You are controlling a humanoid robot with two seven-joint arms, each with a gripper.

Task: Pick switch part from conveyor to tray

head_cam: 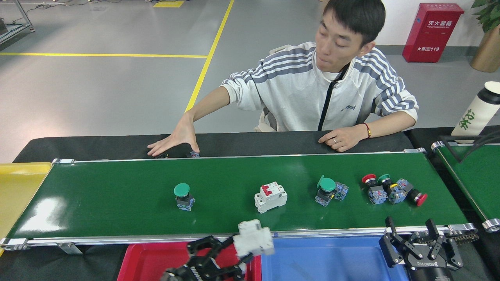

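Observation:
The conveyor [117,203] carries several switch parts: a green-capped push button [182,196], a white breaker with red levers [270,197], a green-capped pair [330,190] and a red and green cluster [392,190]. Below the near rail lie a red tray [144,261] and a blue tray [328,261]. My left gripper [240,253] is shut on another white breaker [254,241], held over the seam between the two trays. At the blue tray's right end, near the rail, my right gripper [411,230] stands open and empty.
A seated person reaches a hand [174,143] over small parts on the black table behind the belt; the other hand [339,139] rests there too. A yellow bin [15,187] sits at the left end. A second green belt [472,175] and a bottle [478,111] are at right.

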